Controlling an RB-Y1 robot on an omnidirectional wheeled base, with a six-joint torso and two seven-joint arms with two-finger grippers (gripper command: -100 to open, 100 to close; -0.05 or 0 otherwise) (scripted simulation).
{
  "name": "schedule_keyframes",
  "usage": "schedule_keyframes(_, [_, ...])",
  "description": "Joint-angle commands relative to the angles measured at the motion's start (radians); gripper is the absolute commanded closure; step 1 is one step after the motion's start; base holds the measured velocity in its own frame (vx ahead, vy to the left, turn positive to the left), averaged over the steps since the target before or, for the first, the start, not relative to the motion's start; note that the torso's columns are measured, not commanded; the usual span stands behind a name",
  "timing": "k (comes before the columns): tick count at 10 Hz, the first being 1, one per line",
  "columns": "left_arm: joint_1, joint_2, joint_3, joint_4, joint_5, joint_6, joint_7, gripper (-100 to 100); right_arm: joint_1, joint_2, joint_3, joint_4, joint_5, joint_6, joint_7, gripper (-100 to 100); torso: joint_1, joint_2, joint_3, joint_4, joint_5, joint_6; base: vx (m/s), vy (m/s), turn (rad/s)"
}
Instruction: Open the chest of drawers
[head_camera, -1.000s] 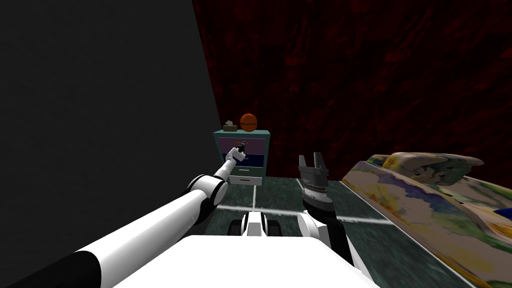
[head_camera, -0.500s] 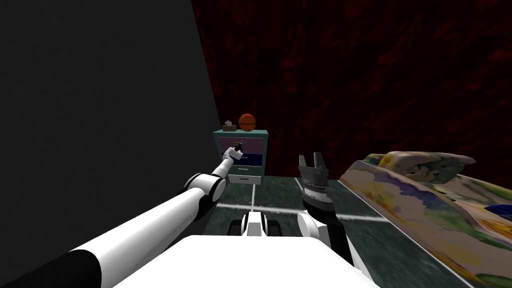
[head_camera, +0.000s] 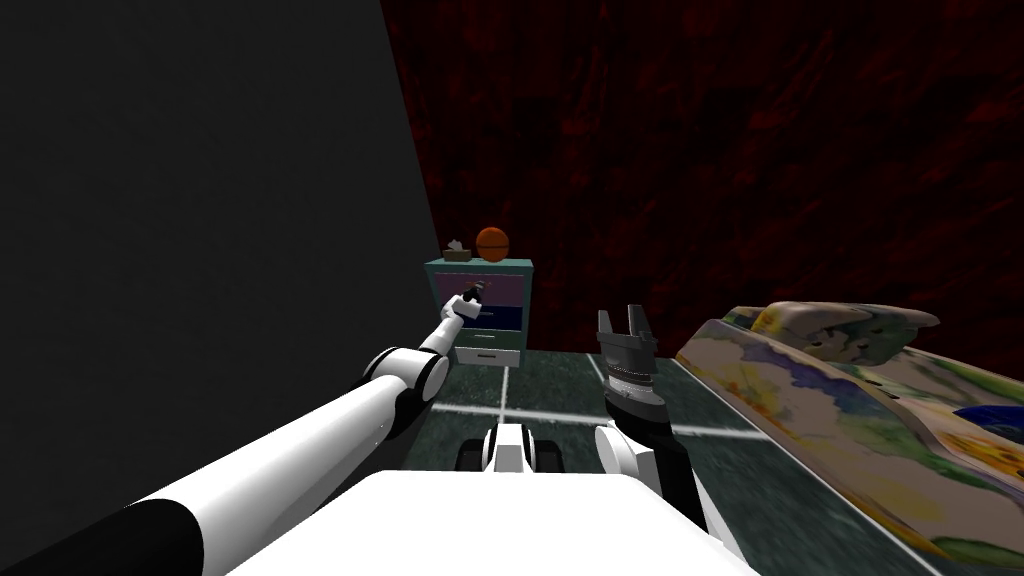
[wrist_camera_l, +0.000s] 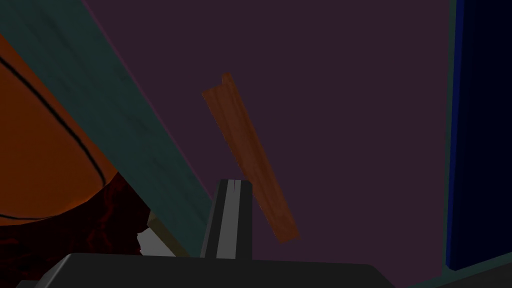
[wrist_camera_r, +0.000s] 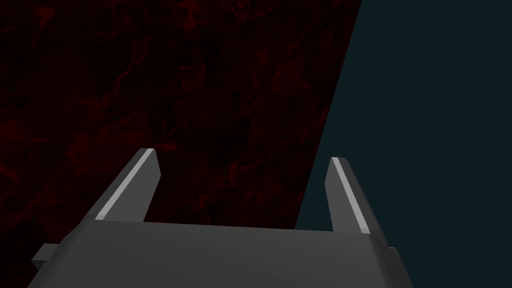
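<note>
Head view: a small teal chest of drawers (head_camera: 500, 345) stands against a dark red wall, well ahead of the robot on a dark tiled floor. An orange ball (head_camera: 492, 243) and a small box (head_camera: 457, 254) sit on its top. The left arm reaches out full length, and the left claw (head_camera: 472, 294) is at the purple top drawer (head_camera: 508, 288). The right claw (head_camera: 627, 322) is held upright near the body, well apart from the chest. A bed (head_camera: 850, 390) with a colourful cover lies to the right.

Left wrist view: the purple drawer front is close up. A reddish-brown bar handle (wrist_camera_l: 248, 155) crosses it, its long axis slanted against the claw. The two fingers (wrist_camera_l: 232, 215) are pressed together, with nothing seen between them. The handle runs just beside their tips; whether they touch or hook it cannot be told. The head view gives none of this detail. Any pull would likely go straight back toward the robot, and the left arm is much the nearer.

Right wrist view: the right claw's fingers stand wide apart, holding nothing.
</note>
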Motion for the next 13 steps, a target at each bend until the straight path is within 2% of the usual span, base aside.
schedule_keyframes(1, [-0.001, 0.026, 0.023, 0.009, 0.075, -0.023, -0.077, 100, 0.0, 0.0, 0.0, 0.0, 0.0, 0.0, 0.0, 0, 0.002, -0.002, -0.001, 0.0, 0.0, 0.0, -0.056, -0.055, -0.006])
schedule_keyframes(2, [-0.001, 0.026, 0.023, 0.009, 0.116, -0.023, -0.105, 100, 0.0, 0.0, 0.0, 0.0, 0.0, 0.0, 0.0, 0, 0.001, -0.001, -0.001, 0.0, 0.001, 0.0, -0.058, -0.057, 0.009])
schedule_keyframes(3, [-0.001, 0.026, 0.023, 0.009, 0.122, -0.023, -0.134, 100, 0.0, 0.0, 0.0, 0.0, 0.0, 0.0, 0.0, 0, 0.001, -0.001, -0.001, 0.0, 0.0, 0.0, -0.024, -0.027, 0.0])
schedule_keyframes(4, [-0.004, 0.048, 0.046, 0.021, 0.164, -0.047, -0.163, 100, 0.0, 0.0, 0.0, 0.0, 0.0, 0.0, 0.0, 0, 0.003, -0.003, -0.002, -0.001, 0.001, 0.0, -0.041, -0.064, -0.007])
schedule_keyframes(6, [-0.004, 0.048, 0.046, 0.021, 0.205, -0.047, -0.219, 100, 0.0, 0.0, 0.0, 0.0, 0.0, 0.0, 0.0, 0, 0.001, -0.001, -0.001, 0.0, 0.0, 0.0, -0.042, -0.043, 0.004])
schedule_keyframes(7, [-0.006, 0.069, 0.07, 0.034, 0.243, -0.071, -0.248, 100, 0.0, 0.0, 0.0, 0.0, 0.0, 0.0, 0.0, 0, 0.003, -0.002, -0.001, -0.001, 0.001, 0.0, -0.061, -0.054, -0.006])
schedule_keyframes(8, [-0.006, 0.069, 0.07, 0.034, 0.276, -0.071, -0.277, 100, 0.0, 0.0, 0.0, 0.0, 0.0, 0.0, 0.0, 0, 0.001, -0.001, -0.001, 0.0, 0.001, 0.0, -0.06, -0.053, 0.009])
schedule_keyframes(9, [-0.006, 0.069, 0.07, 0.034, 0.288, -0.071, -0.306, 100, 0.0, 0.0, 0.0, 0.0, 0.0, 0.0, 0.0, 0, 0.001, -0.001, 0.0, 0.0, 0.0, 0.0, -0.021, -0.021, 0.0])
schedule_keyframes(10, [-0.004, 0.07, 0.067, 0.031, 0.279, -0.069, -0.284, 100, 0.0, 0.0, 0.0, 0.0, 0.0, 0.0, 0.0, 0, 0.003, -0.003, -0.002, -0.001, 0.001, 0.0, -0.006, -0.006, -0.002])
schedule_keyframes(11, [0.001, 0.069, 0.067, 0.036, 0.28, -0.071, -0.29, -100, 0.0, 0.0, 0.0, 0.0, 0.0, 0.0, 0.0, 0, 0.003, -0.004, -0.002, -0.001, 0.001, 0.0, 0.111, -0.017, -0.041])
schedule_keyframes(13, [0.005, 0.068, 0.066, 0.04, 0.28, -0.072, -0.288, -100, 0.0, 0.0, 0.0, 0.0, 0.0, 0.0, 0.0, 0, 0.002, -0.008, -0.006, -0.003, 0.001, 0.0, 0.153, 0.011, -0.035])
